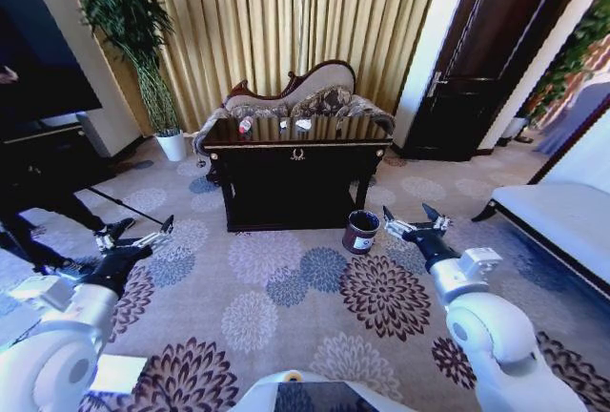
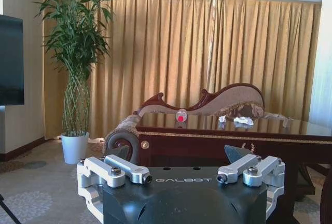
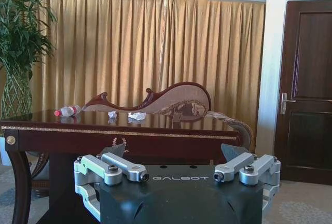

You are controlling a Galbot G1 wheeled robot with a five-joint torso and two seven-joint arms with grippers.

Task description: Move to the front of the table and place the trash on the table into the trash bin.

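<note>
Grey-metal fingers are standing wide apart on both tools: the left gripper point(image 1: 143, 236) and the right gripper point(image 1: 416, 221) are hovering empty over the carpet point(image 1: 286, 288), well short of the table point(image 1: 295, 153). The trash bin point(image 1: 361, 231) is sitting on the floor just beside the table's front right leg, near the right gripper. Nothing looks binned yet, so the approach and every pickup are remaining. The bottle point(image 3: 67, 111) is lying on its side near the tabletop's left edge, long axis roughly along the table, red cap toward the front. Two paper scraps point(image 3: 136, 115) are resting near the far edge.
</note>
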